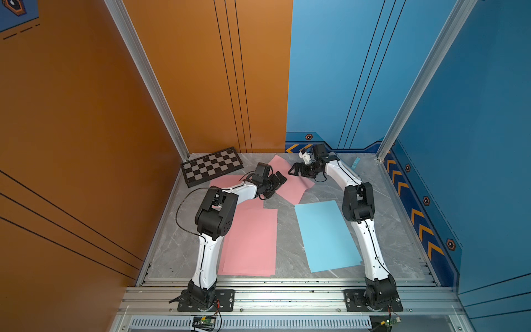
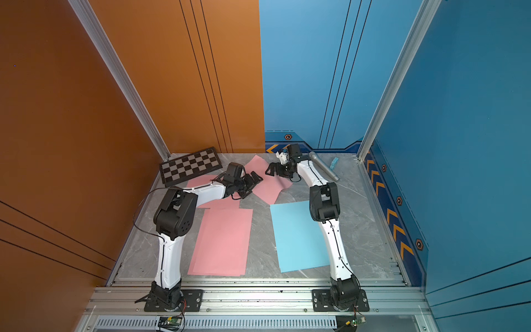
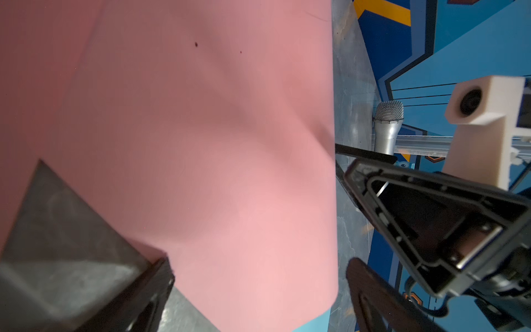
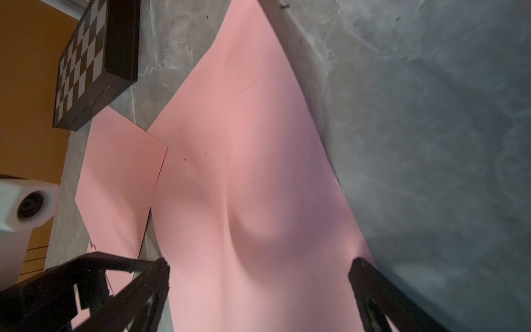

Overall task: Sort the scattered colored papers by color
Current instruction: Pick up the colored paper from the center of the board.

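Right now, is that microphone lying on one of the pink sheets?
No, the microphone lies on bare grey table by the back wall.

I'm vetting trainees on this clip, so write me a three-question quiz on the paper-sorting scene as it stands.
1. True or false: the left pincer and the right pincer are both open.
2. The pink sheet between them is: A) buckled upward, B) rolled into a tube, C) torn in two.
3. Fill in: the front sheet beside the right arm is coloured ____.
Key: 1 true; 2 A; 3 light blue.
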Robot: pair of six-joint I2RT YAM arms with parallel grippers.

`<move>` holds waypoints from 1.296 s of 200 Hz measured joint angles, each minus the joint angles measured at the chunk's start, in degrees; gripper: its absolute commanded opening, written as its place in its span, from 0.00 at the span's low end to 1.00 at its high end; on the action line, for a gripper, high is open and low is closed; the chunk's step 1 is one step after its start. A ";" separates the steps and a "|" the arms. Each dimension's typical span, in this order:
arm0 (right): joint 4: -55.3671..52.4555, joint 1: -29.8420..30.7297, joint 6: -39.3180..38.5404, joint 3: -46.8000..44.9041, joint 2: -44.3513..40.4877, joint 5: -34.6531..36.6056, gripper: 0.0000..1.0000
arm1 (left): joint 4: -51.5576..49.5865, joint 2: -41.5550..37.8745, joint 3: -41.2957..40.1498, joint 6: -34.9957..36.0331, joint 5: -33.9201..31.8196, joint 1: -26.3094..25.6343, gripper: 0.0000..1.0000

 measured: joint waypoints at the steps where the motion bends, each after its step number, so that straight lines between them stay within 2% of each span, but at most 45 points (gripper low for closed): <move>1: -0.02 0.00 0.02 -0.15 -0.11 0.00 1.00 | -0.02 0.07 0.09 0.00 0.07 0.00 0.98; 27: -1.92 0.02 -0.76 -4.70 -3.32 1.44 0.99 | 0.02 1.05 1.42 0.02 1.07 0.15 0.98; 64: -4.37 0.02 -1.49 -9.68 -6.88 5.20 0.89 | 0.02 3.06 4.22 0.04 2.60 0.31 0.98; 80: -4.70 0.26 -1.60 -10.32 -7.23 6.05 0.80 | 0.04 3.96 5.51 0.00 3.15 0.37 0.98; 122: -5.33 1.20 -0.72 -10.56 -7.37 7.63 0.65 | 0.13 5.14 7.17 0.02 3.91 0.37 0.98; 136: -5.31 1.31 0.35 -10.58 -7.37 7.61 0.56 | 0.00 5.31 7.54 0.04 4.13 0.37 0.98; 160: -4.57 1.11 3.48 -11.10 -7.37 6.82 0.48 | -0.31 5.33 7.69 0.26 4.63 0.42 0.98; 212: 2.95 -1.20 9.60 -18.23 -9.88 0.81 0.45 | -0.68 4.13 6.05 1.38 5.18 0.85 0.98; 259: 16.52 -3.21 16.44 -30.34 -18.23 -4.55 0.39 | 2.05 2.38 2.14 1.66 6.82 1.40 0.98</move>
